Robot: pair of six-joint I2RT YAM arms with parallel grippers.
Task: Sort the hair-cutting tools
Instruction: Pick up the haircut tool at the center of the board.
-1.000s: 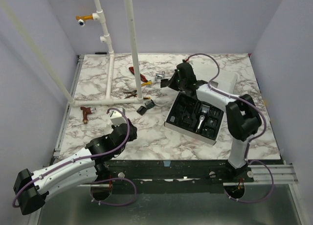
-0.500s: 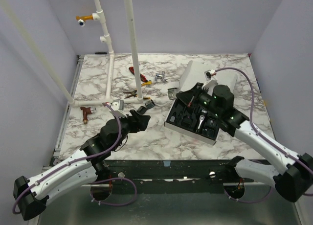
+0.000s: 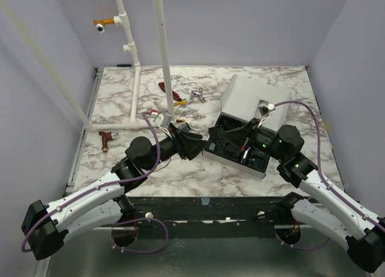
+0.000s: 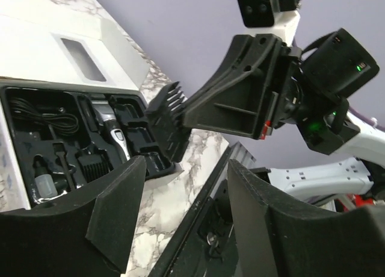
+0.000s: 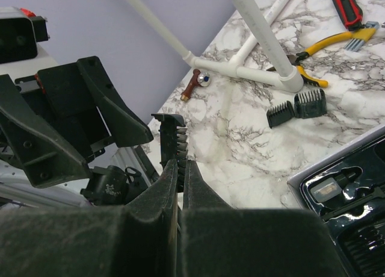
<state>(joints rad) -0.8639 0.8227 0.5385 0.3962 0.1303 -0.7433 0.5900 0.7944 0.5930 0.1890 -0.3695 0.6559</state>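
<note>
The clipper guard [image 5: 174, 143] is off the table [image 3: 180, 168], pinched at its lower end by the right claw [image 5: 180, 168]. The claw's fingers are pressed almost together on it, and the toothed end stands free above the tips.

The left claw [image 4: 185, 167] faces it spread wide and holds nothing. From the left wrist the guard [image 4: 166, 121] lies straight ahead, slightly toward that claw's left finger. Its long axis runs out of the right claw's tip, slanting across the gap rather than along it. How far beyond the open fingertips it sits I cannot tell.

The right arm has the piece and the left is the only other one near, so this reads as a hand-over. If so, the left claw would have to come forward and close on the free toothed end.

From above, the two claws meet just off the near left corner of the open case [image 3: 236, 163], black on black, and the guard cannot be made out there.

The left wrist view looks into the case. It shows a slim clipper [image 4: 114, 127] with a silver blade, along with a cable and a small bottle in their compartments.

The right wrist view shows the grip itself. It also shows two more guards [image 5: 281, 115] lying side by side on the table near the foot of the white pipe frame [image 5: 264, 45], close to yellow-handled pliers [image 5: 325, 48].
</note>
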